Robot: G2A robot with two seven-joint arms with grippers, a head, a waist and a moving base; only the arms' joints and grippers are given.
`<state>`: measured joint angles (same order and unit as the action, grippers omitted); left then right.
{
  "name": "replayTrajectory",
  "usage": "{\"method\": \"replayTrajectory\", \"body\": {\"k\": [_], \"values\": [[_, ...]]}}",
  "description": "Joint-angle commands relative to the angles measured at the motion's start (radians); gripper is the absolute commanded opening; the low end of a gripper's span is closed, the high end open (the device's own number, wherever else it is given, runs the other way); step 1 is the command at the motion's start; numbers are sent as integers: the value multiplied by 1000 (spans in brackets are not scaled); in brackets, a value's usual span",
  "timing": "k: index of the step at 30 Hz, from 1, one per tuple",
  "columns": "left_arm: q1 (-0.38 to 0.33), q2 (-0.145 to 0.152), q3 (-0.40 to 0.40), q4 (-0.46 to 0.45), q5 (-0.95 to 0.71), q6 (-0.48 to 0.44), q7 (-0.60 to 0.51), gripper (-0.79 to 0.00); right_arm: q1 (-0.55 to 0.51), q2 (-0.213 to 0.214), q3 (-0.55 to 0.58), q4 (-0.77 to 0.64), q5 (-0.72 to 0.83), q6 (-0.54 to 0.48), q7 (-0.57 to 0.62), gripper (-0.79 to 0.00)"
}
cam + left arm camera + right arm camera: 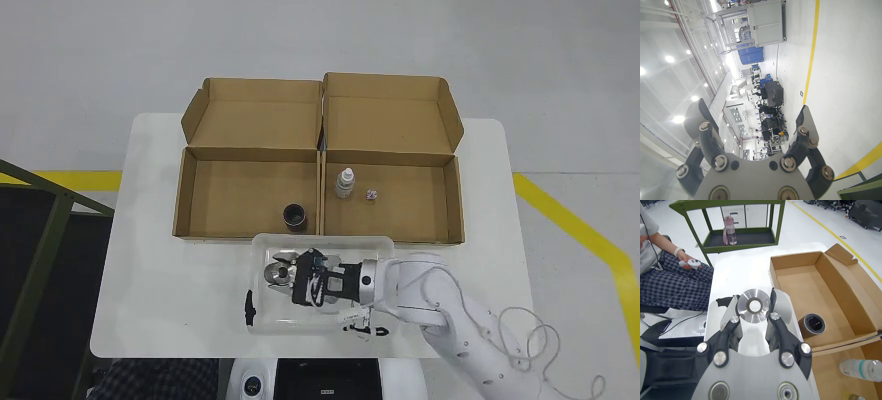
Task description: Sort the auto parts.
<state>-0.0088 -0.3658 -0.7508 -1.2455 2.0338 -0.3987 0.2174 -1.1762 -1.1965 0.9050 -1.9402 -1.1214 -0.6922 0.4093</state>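
Right gripper (pixel 754 306) grips the silver disc (pixel 761 316) by its rim, and the left box (pixel 235 195) (probably its bin) sits just past the tray (pixel 375 243).

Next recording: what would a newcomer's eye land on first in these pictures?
The shiny metal disc clamped in the right tool, over the clear tray at the table's near edge. Beyond it, two open cardboard boxes sit side by side: a black cylinder in the left box, a small white bottle in the right box.
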Motion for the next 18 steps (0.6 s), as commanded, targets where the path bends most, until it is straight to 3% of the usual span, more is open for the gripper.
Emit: {"method": "replayTrajectory", "body": {"k": [1, 10, 18], "values": [[0, 0, 0, 0, 0, 0, 0, 0, -2, 1, 18, -3, 28, 3, -39, -785], [0, 0, 0, 0, 0, 0, 0, 0, -21, 2, 76, 14, 127, 5, -200, -785], [0, 0, 0, 0, 0, 0, 0, 0, -42, 7, 128, 16, 161, 8, -268, -785]]}}
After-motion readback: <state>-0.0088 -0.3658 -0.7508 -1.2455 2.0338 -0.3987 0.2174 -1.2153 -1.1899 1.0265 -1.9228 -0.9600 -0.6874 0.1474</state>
